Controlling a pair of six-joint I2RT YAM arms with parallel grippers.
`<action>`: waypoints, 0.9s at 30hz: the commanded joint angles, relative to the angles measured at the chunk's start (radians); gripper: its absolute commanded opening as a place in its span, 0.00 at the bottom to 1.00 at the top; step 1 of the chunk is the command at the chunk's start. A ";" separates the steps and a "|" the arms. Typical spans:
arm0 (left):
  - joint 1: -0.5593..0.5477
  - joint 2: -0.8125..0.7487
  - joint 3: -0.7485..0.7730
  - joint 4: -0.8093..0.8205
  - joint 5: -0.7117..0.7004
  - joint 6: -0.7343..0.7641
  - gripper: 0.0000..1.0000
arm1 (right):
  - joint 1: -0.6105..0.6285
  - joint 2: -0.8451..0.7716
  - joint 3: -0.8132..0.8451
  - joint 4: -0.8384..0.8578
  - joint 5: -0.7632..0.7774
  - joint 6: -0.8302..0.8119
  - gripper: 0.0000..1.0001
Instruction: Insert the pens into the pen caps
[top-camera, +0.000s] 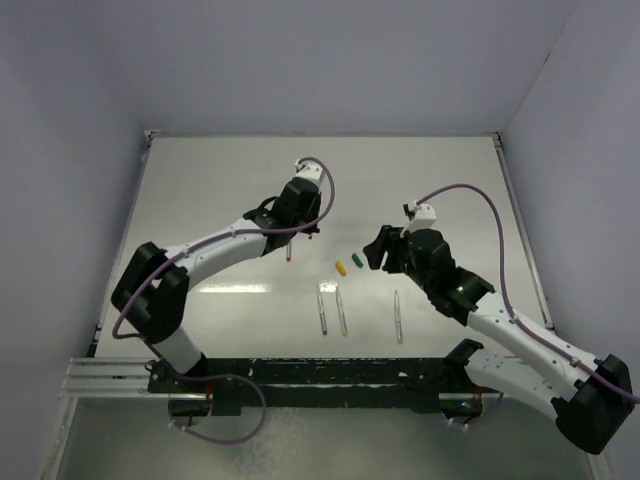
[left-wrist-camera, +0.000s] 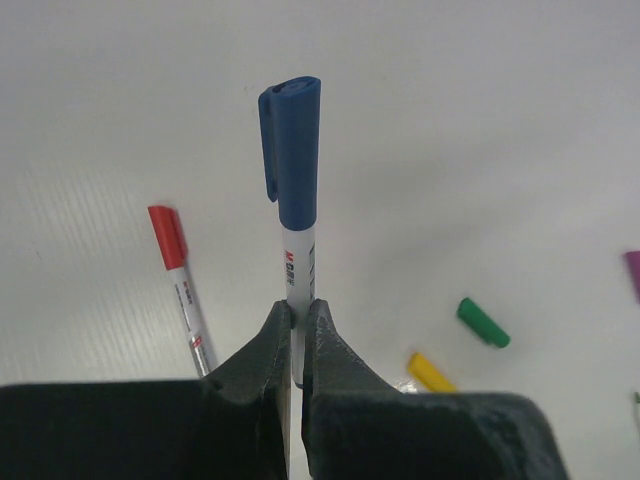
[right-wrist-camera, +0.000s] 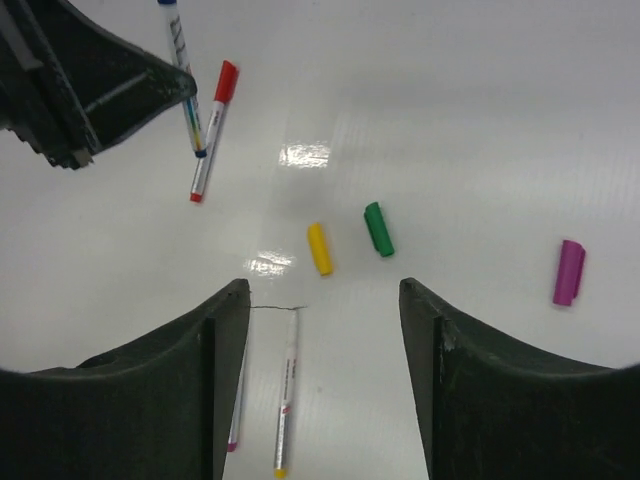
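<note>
One yellow cap (right-wrist-camera: 319, 249) lies far from table (top-camera: 200, 200) edges, green cap (right-wrist-camera: 379, 228) beside it, my right gripper (right-wrist-camera: 323, 292) spread near it; left gripper (left-wrist-camera: 298, 318) pinches blue-capped pen (left-wrist-camera: 292, 190), barrel end visible.

Bright even overhead light, glare patches on table (right-wrist-camera: 450, 120), faint shadows, sharp focus

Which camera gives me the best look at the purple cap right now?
Right wrist: the purple cap lies whole and unobstructed, right of the green cap. The left wrist view clips the purple cap at its right border, showing only a sliver. In the top view I cannot make it out.
</note>
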 joint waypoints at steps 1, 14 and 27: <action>0.023 0.108 0.077 -0.172 0.009 0.011 0.00 | 0.000 -0.039 0.067 -0.124 0.143 0.024 0.67; 0.041 0.234 0.089 -0.152 0.063 -0.088 0.00 | -0.002 -0.004 0.077 -0.177 0.160 0.057 0.72; 0.088 0.342 0.105 -0.147 0.098 -0.150 0.01 | -0.001 0.016 0.060 -0.159 0.159 0.064 0.72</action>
